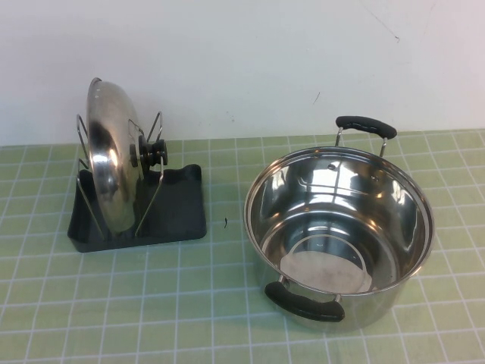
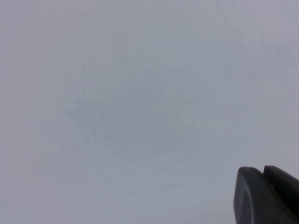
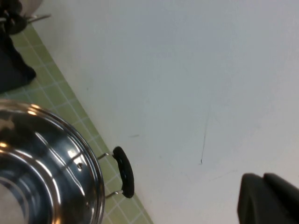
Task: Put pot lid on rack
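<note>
From the raised camera, the pot lid [image 1: 112, 163] stands on edge between the wire loops of the rack [image 1: 178, 208], black knob facing the open pot [image 1: 339, 231], which sits empty on the right of the green tiled desk [image 1: 220, 311]; neither arm appears there. The left wrist view shows only blank wall and the left tool [image 2: 267, 195], fingers pressed together, closed on nothing. The right wrist view shows the right tool [image 3: 268, 198], likewise closed and empty, near the wall beyond the pot's far handle.
</note>
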